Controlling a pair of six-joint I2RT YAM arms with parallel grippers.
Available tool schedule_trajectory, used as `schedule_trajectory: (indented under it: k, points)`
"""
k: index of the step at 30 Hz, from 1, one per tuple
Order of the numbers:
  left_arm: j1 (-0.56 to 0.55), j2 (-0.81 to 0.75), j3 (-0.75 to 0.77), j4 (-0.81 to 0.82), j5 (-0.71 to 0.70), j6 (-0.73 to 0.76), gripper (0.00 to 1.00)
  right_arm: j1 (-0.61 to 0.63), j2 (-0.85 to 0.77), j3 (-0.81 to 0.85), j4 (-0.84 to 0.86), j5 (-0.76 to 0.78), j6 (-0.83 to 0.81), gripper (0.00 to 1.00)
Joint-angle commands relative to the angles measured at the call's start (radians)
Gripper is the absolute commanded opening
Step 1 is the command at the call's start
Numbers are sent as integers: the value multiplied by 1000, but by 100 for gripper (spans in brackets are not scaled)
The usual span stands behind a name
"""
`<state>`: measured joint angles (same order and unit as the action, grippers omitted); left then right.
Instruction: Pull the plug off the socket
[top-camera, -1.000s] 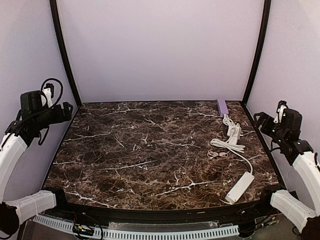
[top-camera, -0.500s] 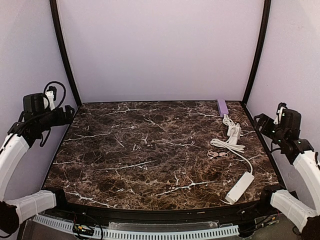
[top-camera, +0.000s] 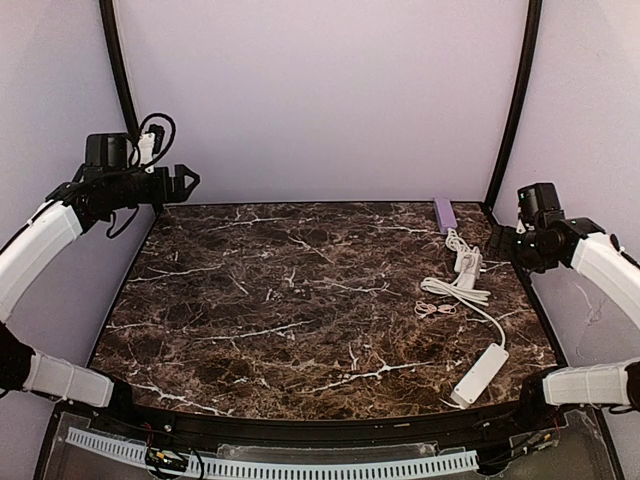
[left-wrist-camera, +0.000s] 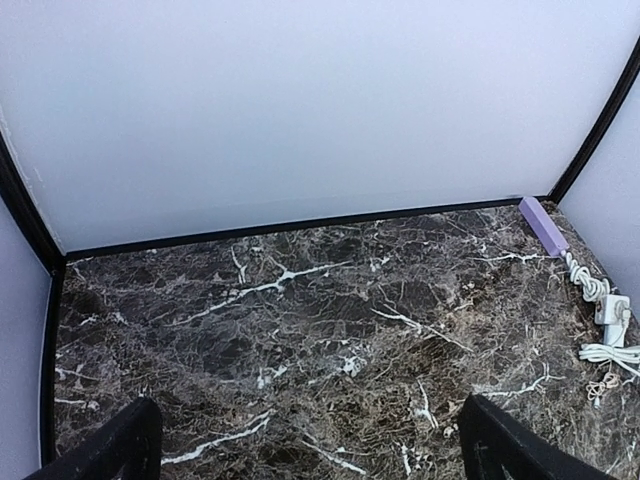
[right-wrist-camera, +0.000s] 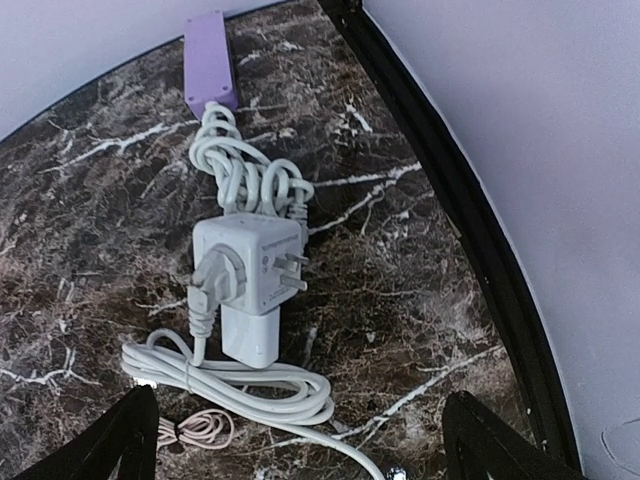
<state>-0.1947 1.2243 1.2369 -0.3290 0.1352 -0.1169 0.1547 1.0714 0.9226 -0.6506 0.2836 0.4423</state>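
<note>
Plug (right-wrist-camera: 213, 280) seated in the socket (right-wrist-camera: 262, 262) by the right edge of the surface (right-wrist-camera: 80, 230) — left pincer (left-wrist-camera: 310, 432) and right pincer (right-wrist-camera: 300, 415) both wide and empty.

The socket, a small white cube, lies near the far right corner, just on the near side of a purple block (right-wrist-camera: 208, 60). The plug sits in one side face, and its thick cord (right-wrist-camera: 240, 385) drops into loose loops. Expect light, hard, smooth plastic that will likely slide on the marble rather than part. You will probably need one pincer on the cube's flat sides and the other on the plug head — not on the limp cord. The right pincer hovers above the pair, fingers spread wide, touching nothing. The left pincer hangs over the far left corner, equally wide, holding nothing.
</note>
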Motion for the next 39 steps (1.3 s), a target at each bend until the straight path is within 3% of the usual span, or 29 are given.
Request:
schedule_trajectory:
  k: [1,6,18,30,39]
  points:
    - [-5,38,-24,4,26,14,99,5,70,27,-66,-18,34,86]
    - [-6,19,-108,25,-5,29,99,30,186,18,14,-43,87,78]
    - [-5,39,-83,-10,8,48,99,151,373,61,126,8,187,60]
    - [-5,54,-79,-19,23,41,99,178,466,58,174,51,260,30]
    - [-5,49,-77,-22,21,43,99,178,499,43,224,61,296,22]
